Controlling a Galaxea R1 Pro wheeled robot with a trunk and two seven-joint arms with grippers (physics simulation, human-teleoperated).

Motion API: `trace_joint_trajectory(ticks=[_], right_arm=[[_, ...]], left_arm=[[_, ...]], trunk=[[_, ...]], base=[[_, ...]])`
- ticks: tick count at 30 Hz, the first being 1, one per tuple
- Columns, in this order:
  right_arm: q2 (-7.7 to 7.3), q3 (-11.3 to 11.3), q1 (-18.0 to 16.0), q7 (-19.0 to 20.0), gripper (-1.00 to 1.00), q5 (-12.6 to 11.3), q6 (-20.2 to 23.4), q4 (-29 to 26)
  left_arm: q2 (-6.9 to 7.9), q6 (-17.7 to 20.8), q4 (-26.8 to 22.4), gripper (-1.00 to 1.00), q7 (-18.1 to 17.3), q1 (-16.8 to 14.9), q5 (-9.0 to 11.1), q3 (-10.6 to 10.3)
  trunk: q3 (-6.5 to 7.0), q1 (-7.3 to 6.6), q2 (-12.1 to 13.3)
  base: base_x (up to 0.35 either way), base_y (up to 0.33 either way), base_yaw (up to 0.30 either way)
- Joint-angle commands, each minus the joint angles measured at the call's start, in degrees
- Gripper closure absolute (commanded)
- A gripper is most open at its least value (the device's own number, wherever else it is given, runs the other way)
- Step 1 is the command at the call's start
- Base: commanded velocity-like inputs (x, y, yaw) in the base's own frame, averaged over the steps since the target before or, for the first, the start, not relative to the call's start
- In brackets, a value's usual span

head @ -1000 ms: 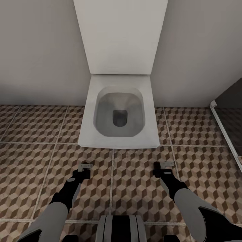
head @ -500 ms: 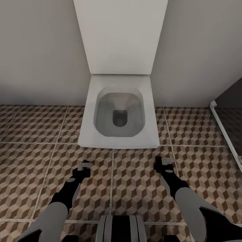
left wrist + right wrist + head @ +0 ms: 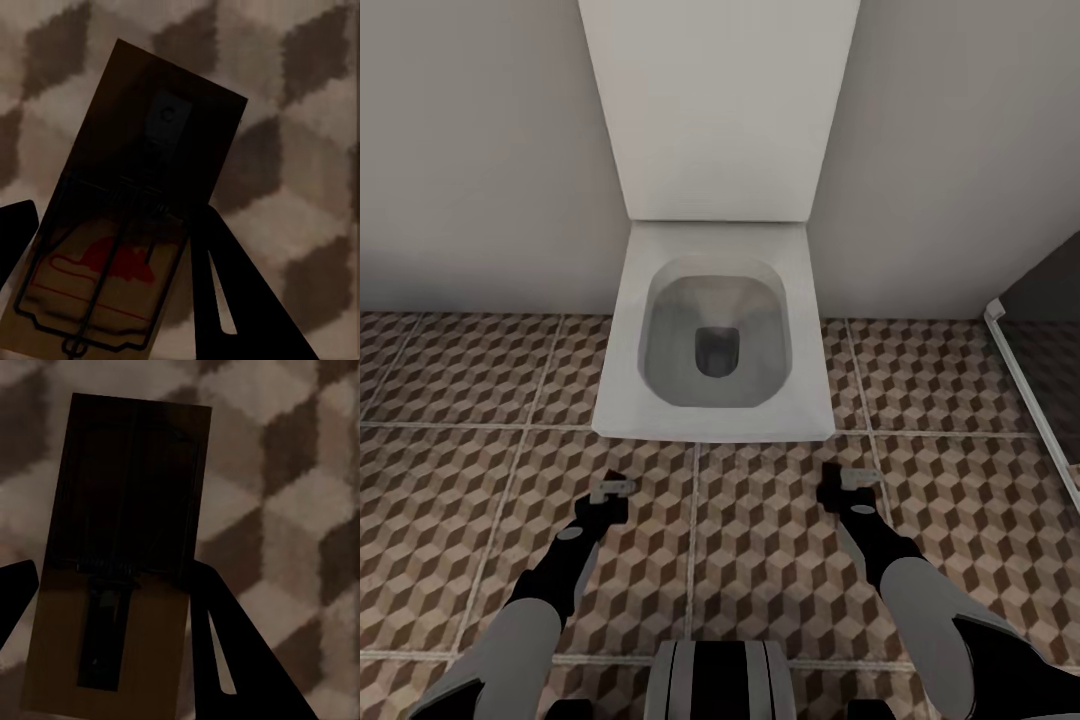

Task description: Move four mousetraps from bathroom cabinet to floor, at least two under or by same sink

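Each gripper carries one of the mousetraps over the bathroom floor, just in front of the toilet. My left gripper is shut on a tan mousetrap with dark wire and a red print; its dark fingers press the board's sides. My right gripper is shut on a second mousetrap, with one of its fingers against the board's edge. Cube-pattern tiles lie beneath both boards. The cabinet and the bathroom sink are out of view.
A white toilet with its lid up stands against the grey wall straight ahead. The dark shower base with a white edge strip lies at the right. Patterned tiles run left and right of the toilet.
Both grippers have crept slightly forward toward the toilet with their mousetraps held. The view itself has not shifted.
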Motion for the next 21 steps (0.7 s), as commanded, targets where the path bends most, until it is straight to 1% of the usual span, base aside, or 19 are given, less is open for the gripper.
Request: trace_joint_trajectory(ticks=[1,6,14,21], right_arm=[[0.07,-0.28,-0.02,-0.14,1.00,0.41,0.15,-0.05],[0.19,-0.25,-0.02,-0.14,1.00,0.39,0.17,-0.03],[0.04,-0.23,-0.02,-0.13,1.00,0.39,0.24,-0.03],[0.04,-0.21,-0.02,-0.13,1.00,0.39,0.24,-0.03]], left_arm=[[-0.09,-0.09,-0.22,1.00,-0.73,-0.04,-0.48,0.52],[-0.12,0.03,-1.64,1.00,-0.73,-0.07,-0.51,0.54],[-0.05,-0.16,-2.16,1.00,-0.79,-0.08,-0.51,0.55],[0.03,-0.25,-2.22,1.00,-1.12,-0.08,-0.43,0.53]], trunk=[[-0.03,-0.01,-0.01],[-0.03,-0.01,-0.01],[-0.03,-0.01,-0.01],[-0.03,-0.01,-0.01]], base=[[0.000,0.000,0.000],[0.007,0.048,0.000],[0.054,0.214,0.000],[0.010,0.054,0.000]])
